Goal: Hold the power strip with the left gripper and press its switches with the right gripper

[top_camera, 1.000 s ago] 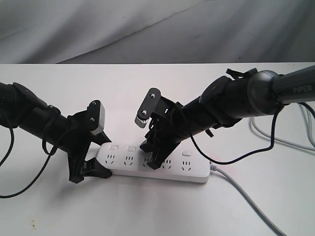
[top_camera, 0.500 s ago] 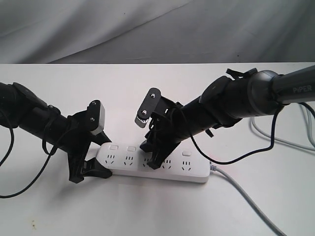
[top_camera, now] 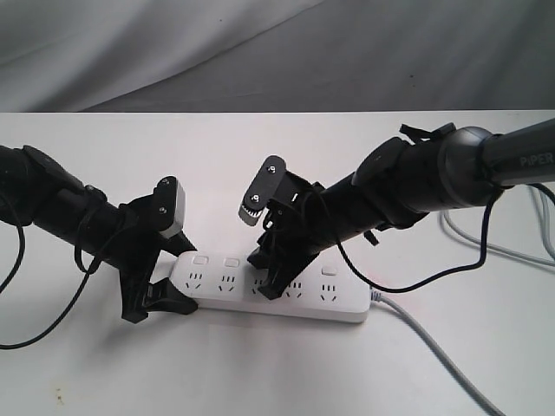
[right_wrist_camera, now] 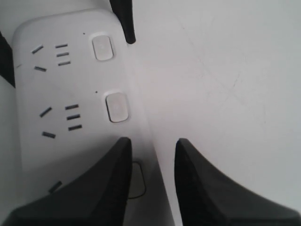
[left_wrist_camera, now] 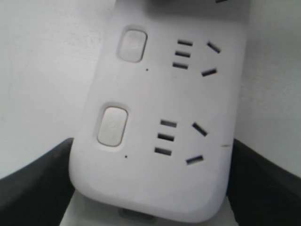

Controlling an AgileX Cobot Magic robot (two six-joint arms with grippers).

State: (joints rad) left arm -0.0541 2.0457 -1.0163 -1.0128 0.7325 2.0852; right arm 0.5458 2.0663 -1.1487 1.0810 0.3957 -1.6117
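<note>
Pressing step: the power strip (top_camera: 227, 299) lies on the table (top_camera: 260, 156), left gripper (top_camera: 163, 301) seemingly clamped across its end — right gripper (top_camera: 267, 277), slightly parted and empty, sits over the third switch (right_wrist_camera: 138, 181), needing a downward push.

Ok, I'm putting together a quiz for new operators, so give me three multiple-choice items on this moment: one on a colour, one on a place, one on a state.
1. What colour is the cord of the power strip?
A) red
B) green
C) grey

2. Where on the power strip does the left gripper sit?
A) at the cord end
B) at the end away from the cord
C) at the middle

3. How do the fingers of the right gripper stand?
A) apart, with nothing between them
B) clamped on the cord
C) pressed tight together

Answers:
1 C: the cord leaving the strip runs pale grey across the table.
2 B: its fingers flank the rounded end opposite the cord.
3 A: the right wrist view shows a clear gap between them at the strip's edge.
</note>
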